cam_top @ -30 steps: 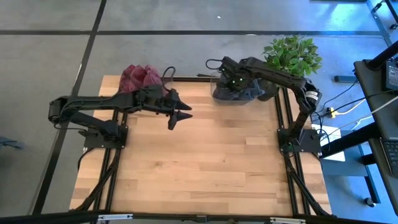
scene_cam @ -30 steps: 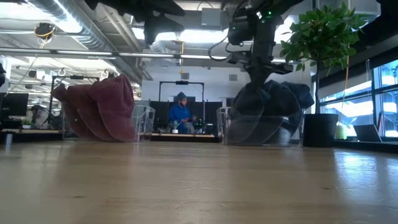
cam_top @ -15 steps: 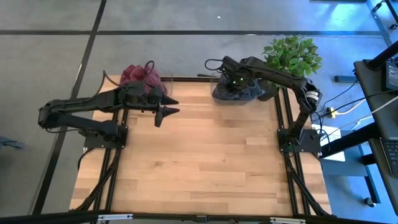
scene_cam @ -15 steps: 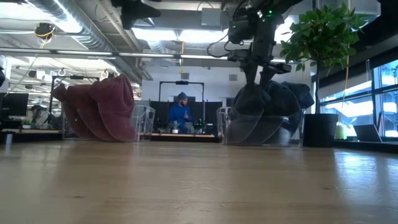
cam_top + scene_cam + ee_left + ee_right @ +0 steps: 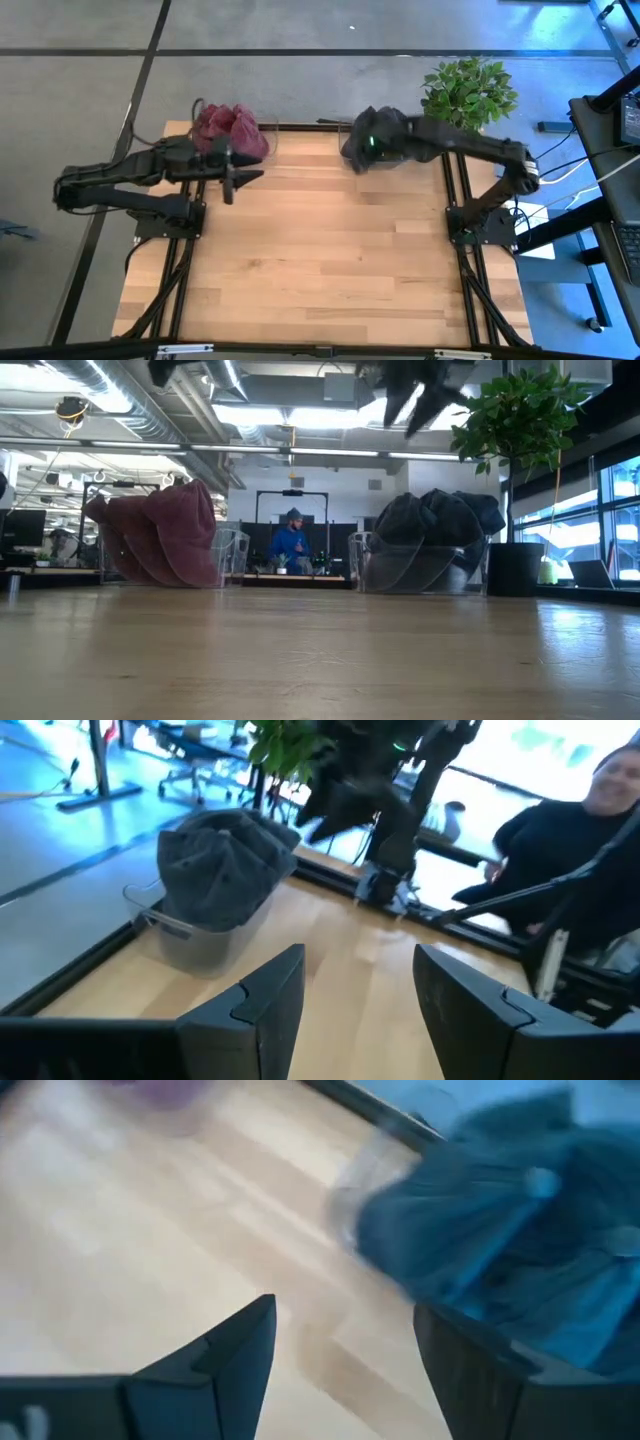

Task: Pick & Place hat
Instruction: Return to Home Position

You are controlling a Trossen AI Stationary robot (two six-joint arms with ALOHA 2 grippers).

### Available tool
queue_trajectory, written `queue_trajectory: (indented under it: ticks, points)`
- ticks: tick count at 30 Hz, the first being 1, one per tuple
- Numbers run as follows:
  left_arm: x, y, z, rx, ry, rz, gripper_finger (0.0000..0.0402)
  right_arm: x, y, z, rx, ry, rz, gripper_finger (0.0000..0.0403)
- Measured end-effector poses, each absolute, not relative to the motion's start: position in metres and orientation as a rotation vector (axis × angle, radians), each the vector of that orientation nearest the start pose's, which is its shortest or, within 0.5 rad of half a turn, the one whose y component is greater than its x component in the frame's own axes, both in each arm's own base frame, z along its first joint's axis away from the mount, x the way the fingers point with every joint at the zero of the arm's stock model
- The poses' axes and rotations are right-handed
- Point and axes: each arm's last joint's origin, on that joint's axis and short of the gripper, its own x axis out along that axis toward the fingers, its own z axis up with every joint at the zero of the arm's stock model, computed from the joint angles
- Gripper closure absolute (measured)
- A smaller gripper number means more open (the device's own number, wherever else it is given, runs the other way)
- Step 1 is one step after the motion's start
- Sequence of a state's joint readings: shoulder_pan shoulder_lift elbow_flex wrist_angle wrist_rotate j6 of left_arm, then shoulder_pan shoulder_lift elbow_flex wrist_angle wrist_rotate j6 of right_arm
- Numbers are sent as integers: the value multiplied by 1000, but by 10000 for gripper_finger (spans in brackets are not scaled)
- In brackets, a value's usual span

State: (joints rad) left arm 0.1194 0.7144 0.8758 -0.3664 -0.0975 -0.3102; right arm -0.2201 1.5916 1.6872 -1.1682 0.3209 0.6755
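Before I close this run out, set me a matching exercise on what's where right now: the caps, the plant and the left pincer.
Things:
1. maroon caps
2. blue caps
3. potted plant
4. left pincer

Place or state:
A. open, holding nothing
B. in the right clear bin
C. on the far right corner of the table
D. in the left clear bin

Pairs: 1-D, 2-B, 3-C, 4-A
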Motion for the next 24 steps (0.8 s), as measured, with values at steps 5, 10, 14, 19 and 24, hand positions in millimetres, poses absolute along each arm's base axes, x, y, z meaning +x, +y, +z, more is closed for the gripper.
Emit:
queue_trajectory:
  ticks: [5, 10, 14, 19, 24]
  points:
    - [117, 11, 334, -343, 111, 240, 219, 289, -4, 378, 345, 804, -712, 164]
    - [90, 5, 318, -344, 52, 182, 219, 259, 51, 361, 273, 782, -577, 164]
    - [75, 6, 312, -387, 31, 222, 219, 228, 79, 340, 279, 705, -428, 164]
    - [73, 6, 298, -410, 35, 222, 219, 186, 83, 313, 248, 666, -300, 164]
    - [87, 6, 275, -411, 16, 216, 219, 168, 77, 290, 347, 644, -214, 164]
